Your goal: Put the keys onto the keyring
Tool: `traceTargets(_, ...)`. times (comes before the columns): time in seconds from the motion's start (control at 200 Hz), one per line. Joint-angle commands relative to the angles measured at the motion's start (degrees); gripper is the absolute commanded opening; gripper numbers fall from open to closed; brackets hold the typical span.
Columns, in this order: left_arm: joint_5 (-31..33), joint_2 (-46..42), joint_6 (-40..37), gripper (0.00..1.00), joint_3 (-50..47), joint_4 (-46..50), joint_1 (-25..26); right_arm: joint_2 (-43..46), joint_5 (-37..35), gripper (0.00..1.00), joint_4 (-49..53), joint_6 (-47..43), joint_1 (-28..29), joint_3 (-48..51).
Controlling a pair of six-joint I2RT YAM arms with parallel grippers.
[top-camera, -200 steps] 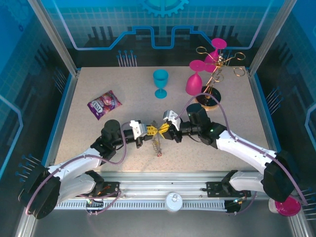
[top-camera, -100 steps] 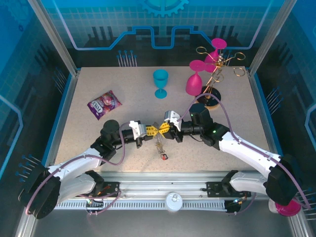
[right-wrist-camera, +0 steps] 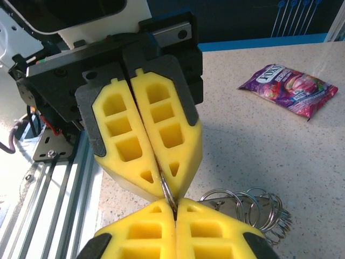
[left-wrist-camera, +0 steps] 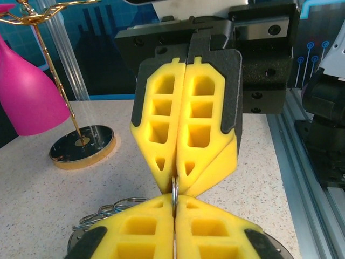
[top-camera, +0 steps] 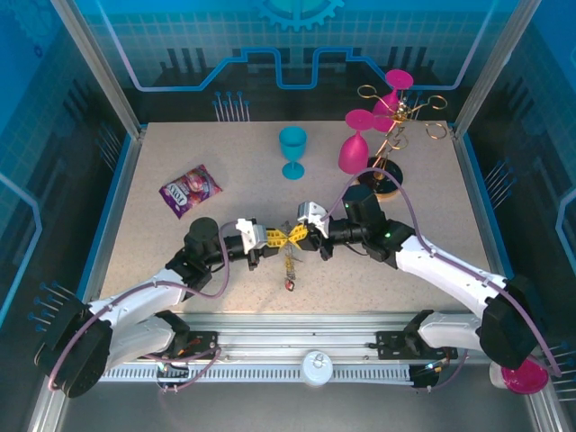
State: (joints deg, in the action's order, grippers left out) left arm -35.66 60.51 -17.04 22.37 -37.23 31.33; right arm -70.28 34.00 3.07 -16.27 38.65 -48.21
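Observation:
Above the table's front middle, my left gripper [top-camera: 273, 238] and right gripper [top-camera: 300, 236] meet tip to tip. Both are shut on one thin metal loop [left-wrist-camera: 174, 193] of the keyring. In the left wrist view my own pads [left-wrist-camera: 140, 229] sit at the bottom and the right gripper's pads [left-wrist-camera: 207, 124] stand opposite. The keyring's grey plate with several wire loops [right-wrist-camera: 249, 204] hangs beside the pinch, partly hidden by the pads. From above, a small cluster of keys [top-camera: 289, 265] dangles below the tips, with a red head [top-camera: 290, 283] lowest.
A purple snack packet [top-camera: 190, 190] lies at the left. At the back stand a teal goblet [top-camera: 292, 151] and a golden glass rack [top-camera: 393, 126] holding pink goblets [top-camera: 356, 151], its round base [left-wrist-camera: 81, 147] near the right arm. The aluminium rail [top-camera: 306, 333] runs along the front.
The dangling keys swung a little right half a second ago and now hang back under the tips. My left gripper stays shut on the loop and the right gripper has just closed on it, both barely shifted.

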Motion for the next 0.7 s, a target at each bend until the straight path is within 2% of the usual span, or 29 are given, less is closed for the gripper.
traceTargets(0.0,1.5,-1.8,-5.1,0.11,3.4,6.5,0.8,-0.3,-1.5,0.0,9.6,-7.0,2.0,-5.8)
traceTargets(0.11,4.1,-2.4,-10.2,0.11,5.9,15.7,1.0,-1.4,-4.9,0.0,19.4,-12.2,3.1,-10.2)
traceTargets(0.43,7.2,-2.2,-16.0,0.14,9.5,25.8,1.2,-7.8,-14.1,0.0,37.4,-21.7,8.4,-23.0)
traceTargets(0.525,6.8,-2.2,-16.0,0.11,9.8,26.0,1.2,-9.3,-15.7,0.0,39.9,-23.1,9.9,-25.6)
traceTargets(0.64,6.4,-2.5,-15.3,0.0,9.6,25.1,1.3,-10.8,-17.4,0.0,41.3,-23.6,11.2,-27.1)
traceTargets(0.695,5.9,-2.8,-14.9,0.0,9.1,23.9,1.2,-10.2,-17.2,0.0,39.8,-22.4,10.9,-26.4)
